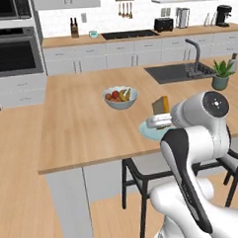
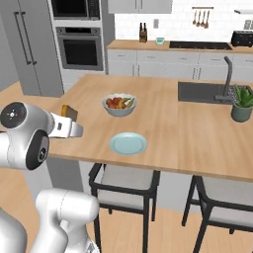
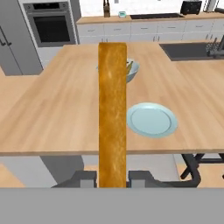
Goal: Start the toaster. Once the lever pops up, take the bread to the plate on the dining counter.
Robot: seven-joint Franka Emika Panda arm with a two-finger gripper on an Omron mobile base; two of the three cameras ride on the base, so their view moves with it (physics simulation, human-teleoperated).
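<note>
Nearest, the fingers [image 3: 113,178] are clamped on the bread's [image 3: 112,113] lower edge, holding it upright on edge just above the counter's [image 3: 61,113] near rim; light, stiff and crumbly, it probably wants a gentle pinch near the crust; beyond lies the plate [image 3: 152,119], then the fruit bowl [image 3: 133,70].

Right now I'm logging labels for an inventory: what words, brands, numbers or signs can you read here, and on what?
None: no readable text shows in any view.
Toaster: light front controls, too small to read.
Oven: panel blurred, nothing legible.
Bread, plate, bowl: no markings seen.
</note>
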